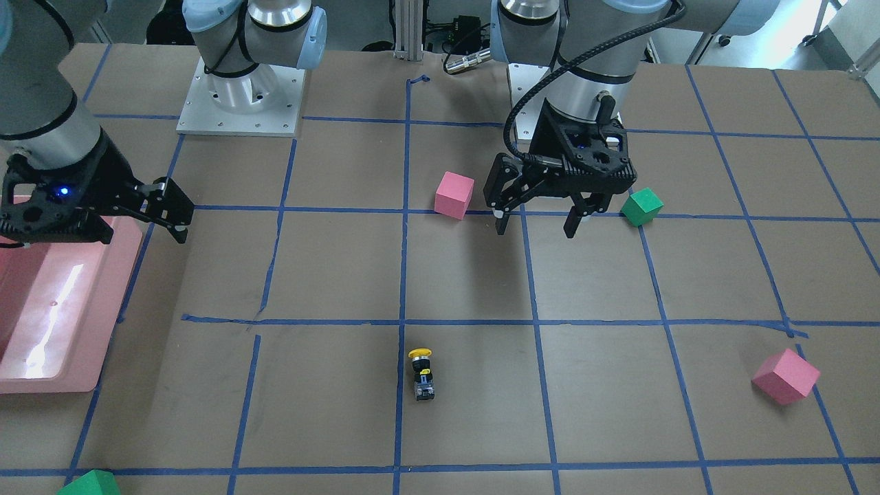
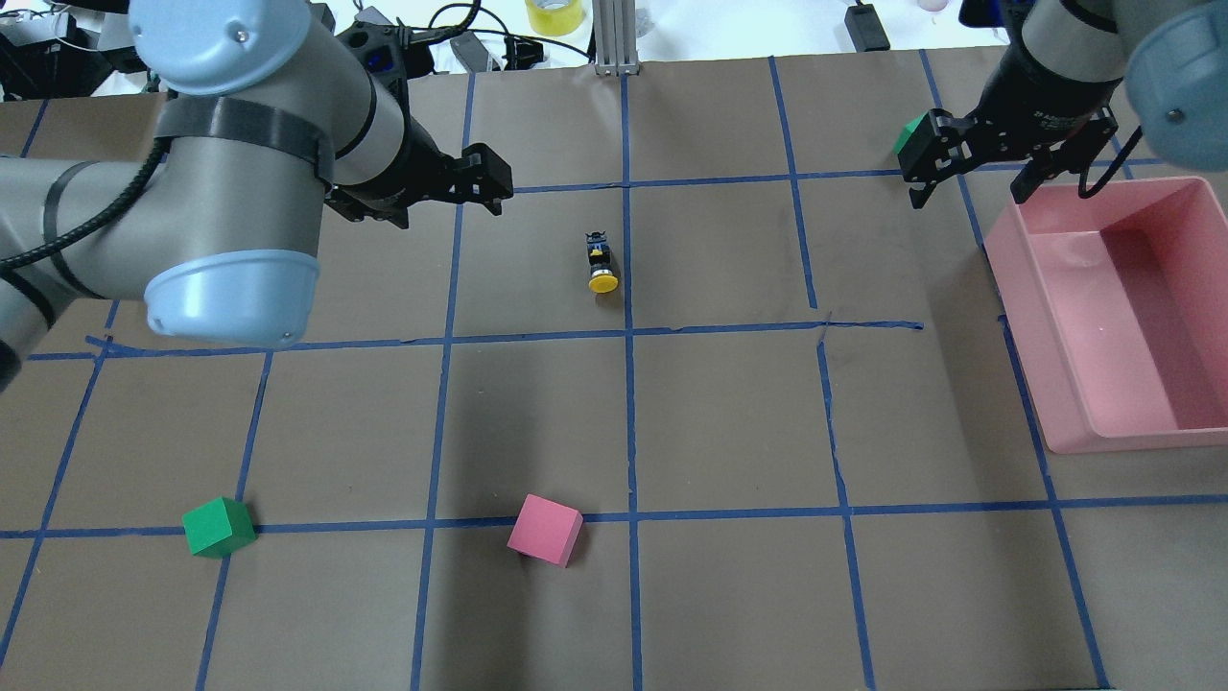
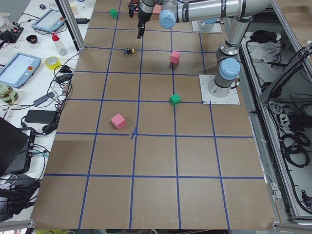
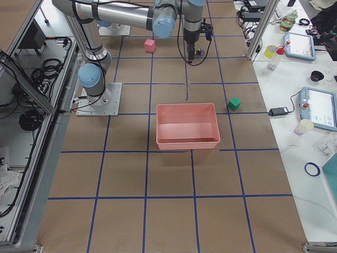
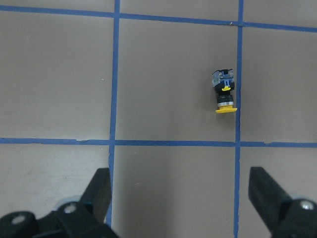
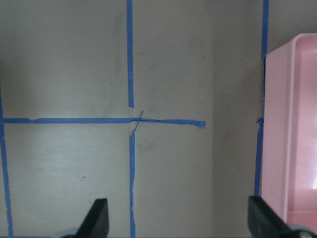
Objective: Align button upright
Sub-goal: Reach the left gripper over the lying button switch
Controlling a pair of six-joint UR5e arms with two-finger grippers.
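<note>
Lying sideways: button (image 1: 421,375) (untouched)

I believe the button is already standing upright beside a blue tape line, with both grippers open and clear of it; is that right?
Not quite: the button lies on its side, as the left wrist view shows. It is beside a blue tape line, and the left gripper and right gripper are open and clear of it.
</note>
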